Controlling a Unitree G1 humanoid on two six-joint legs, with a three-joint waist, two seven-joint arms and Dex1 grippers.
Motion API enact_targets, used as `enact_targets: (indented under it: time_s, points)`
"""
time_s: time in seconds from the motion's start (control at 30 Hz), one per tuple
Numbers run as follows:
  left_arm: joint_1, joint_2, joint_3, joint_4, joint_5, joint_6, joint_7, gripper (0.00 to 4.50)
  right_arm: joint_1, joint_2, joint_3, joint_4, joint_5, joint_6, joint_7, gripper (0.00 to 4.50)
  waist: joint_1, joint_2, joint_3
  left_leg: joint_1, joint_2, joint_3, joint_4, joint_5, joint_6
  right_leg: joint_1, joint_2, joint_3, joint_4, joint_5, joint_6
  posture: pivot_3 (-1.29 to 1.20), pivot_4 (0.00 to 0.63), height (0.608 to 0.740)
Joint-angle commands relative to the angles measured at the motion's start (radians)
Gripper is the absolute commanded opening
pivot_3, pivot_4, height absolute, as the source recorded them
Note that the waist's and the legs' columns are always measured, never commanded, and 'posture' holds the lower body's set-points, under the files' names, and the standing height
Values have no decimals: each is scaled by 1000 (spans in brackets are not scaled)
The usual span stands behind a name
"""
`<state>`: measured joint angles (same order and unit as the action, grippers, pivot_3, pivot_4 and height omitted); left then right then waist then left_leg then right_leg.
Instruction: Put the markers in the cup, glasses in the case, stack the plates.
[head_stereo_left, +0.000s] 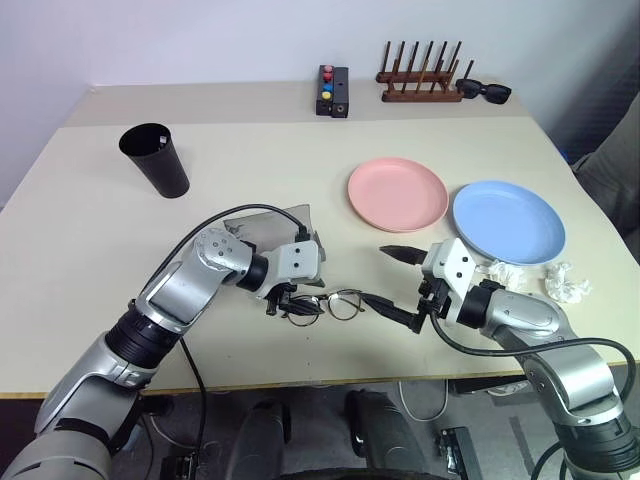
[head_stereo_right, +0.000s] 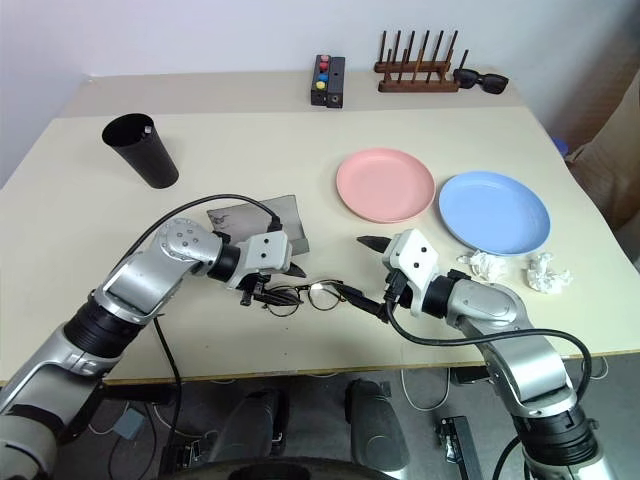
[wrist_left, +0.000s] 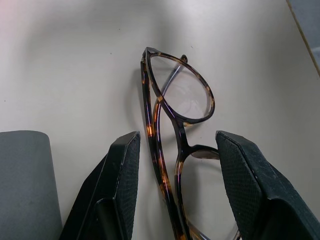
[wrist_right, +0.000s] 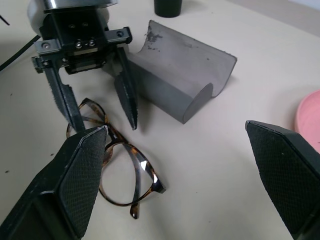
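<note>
The glasses (head_stereo_left: 335, 304), with clear lenses and a thin tortoiseshell frame, lie folded on the table near its front edge. My left gripper (head_stereo_left: 290, 303) points down over their left end, open. Its two fingers (wrist_left: 125, 170) straddle the frame without pinching it. The grey case (wrist_right: 180, 75) lies open just behind that gripper. My right gripper (head_stereo_left: 400, 282) hovers to the right of the glasses, open wide and empty. The black cup (head_stereo_left: 155, 158) stands upright at the far left. The pink plate (head_stereo_left: 397, 193) and the blue plate (head_stereo_left: 508, 221) lie side by side at the right. The markers are hidden.
Crumpled white tissues (head_stereo_left: 565, 283) lie by the blue plate near the right edge. Along the back stand a wooden rack (head_stereo_left: 420, 85), black sunglasses (head_stereo_left: 485, 92) and a black box with coloured buttons (head_stereo_left: 333, 90). The table's front edge runs just below the glasses.
</note>
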<state>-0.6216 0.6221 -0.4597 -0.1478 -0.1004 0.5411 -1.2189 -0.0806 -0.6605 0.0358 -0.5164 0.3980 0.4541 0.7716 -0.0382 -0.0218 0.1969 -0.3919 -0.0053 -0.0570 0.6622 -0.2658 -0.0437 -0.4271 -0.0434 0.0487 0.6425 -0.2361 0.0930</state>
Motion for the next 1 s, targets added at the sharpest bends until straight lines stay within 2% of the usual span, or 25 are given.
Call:
enact_targets:
  time_s: [0.03, 0.13, 0.33, 0.43, 0.53, 1.0]
  points:
    - [-7, -4, -4, -9, 2, 0, 1, 2407, 22, -65, -26, -72, 37, 16, 66, 4500, 1, 0, 0, 0, 0, 0, 0, 0, 0, 0, 0, 0, 0, 0, 0, 0, 150, 735]
    - [-3, -2, -4, -9, 3, -7, -2, 2407, 26, -94, -31, -84, 52, 28, 87, 4500, 2, 0, 0, 0, 0, 0, 0, 0, 0, 0, 0, 0, 0, 0, 0, 0, 150, 735]
    - [1, 2, -6, -1, 4, -11, -8, 2407, 3, -87, -17, -73, 38, 24, 76, 4500, 0, 0, 0, 0, 0, 0, 0, 0, 0, 0, 0, 0, 0, 0, 0, 0, 150, 735]
    - [2, 2, -5, 3, 2, -10, -12, 1601, -3, -82, -11, -71, 33, 25, 71, 4500, 1, 0, 0, 0, 0, 0, 0, 0, 0, 0, 0, 0, 0, 0, 0, 0, 150, 735]
    - [4, 4, -3, 7, 6, -16, -11, 140, -5, -81, -8, -71, 30, 24, 67, 4500, 2, 0, 0, 0, 0, 0, 0, 0, 0, 0, 0, 0, 0, 0, 0, 0, 150, 735]
    - [4, 13, 23, 14, -28, -10, -33, 63, -4, -72, -17, -47, 10, -3, 65, 4500, 0, 0, -1, 1, 0, 0, 1, 0, 0, 2, 0, 0, 0, 0, 0, 0, 150, 735]
